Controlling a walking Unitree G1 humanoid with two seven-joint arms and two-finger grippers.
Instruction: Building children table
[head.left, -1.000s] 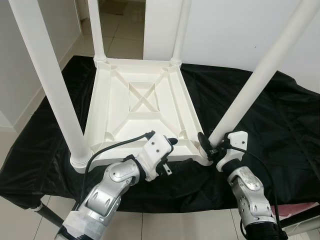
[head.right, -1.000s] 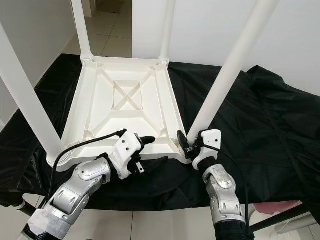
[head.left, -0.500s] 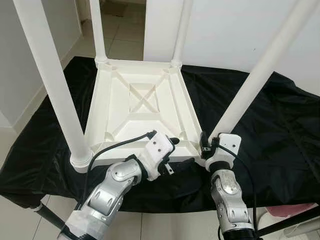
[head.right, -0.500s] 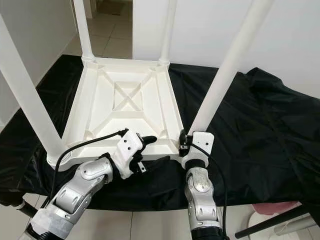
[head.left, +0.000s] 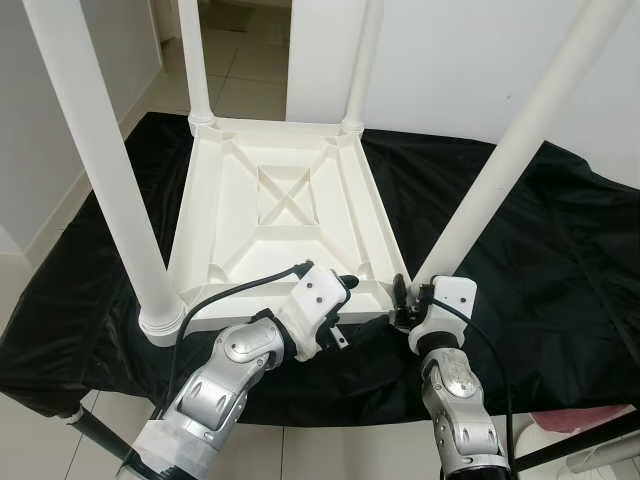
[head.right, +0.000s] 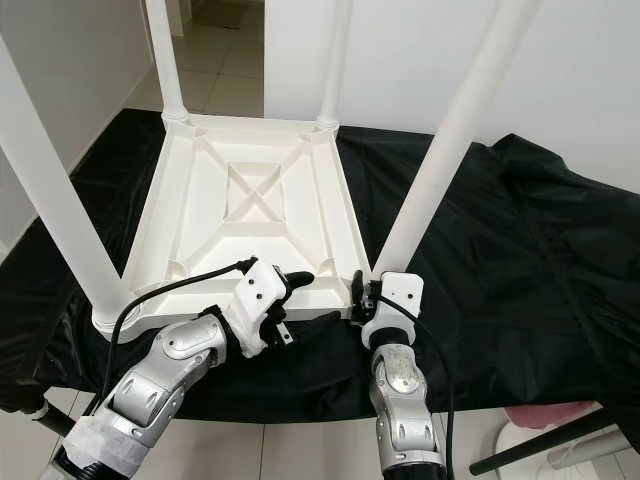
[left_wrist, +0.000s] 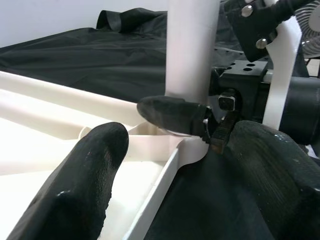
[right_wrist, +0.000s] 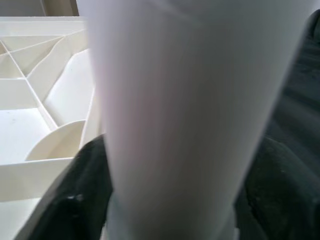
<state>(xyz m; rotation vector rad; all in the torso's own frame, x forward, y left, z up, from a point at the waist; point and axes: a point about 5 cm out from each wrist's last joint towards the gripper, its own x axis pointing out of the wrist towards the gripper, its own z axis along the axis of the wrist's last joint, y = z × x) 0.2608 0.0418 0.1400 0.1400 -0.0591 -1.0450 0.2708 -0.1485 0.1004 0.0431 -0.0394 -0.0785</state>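
A white plastic children's table (head.left: 200, 210) lies upside down on a black cloth, its legs pointing up. My left gripper (head.left: 349, 308) is at the table's near edge, open, with one finger (left_wrist: 85, 180) inside the rim and the other (left_wrist: 280, 175) outside it. My right gripper (head.left: 412, 297) is at the near right corner, shut on the base of the near right leg (head.left: 500, 170). Up close, that leg (right_wrist: 185, 100) has black fingers (right_wrist: 75, 205) pressed against both sides. One right finger (left_wrist: 172, 114) crosses the leg's foot.
The black cloth (head.left: 560, 260) covers a low stand and drapes over its edges. The near left leg (head.left: 100, 170) and two far legs (head.left: 195, 60) rise high around my arms. Tiled floor and a doorway lie beyond, with white walls on both sides.
My right arm has swung inward and its gripper has closed in on the base of the near right leg. The left gripper has stayed at the rim.
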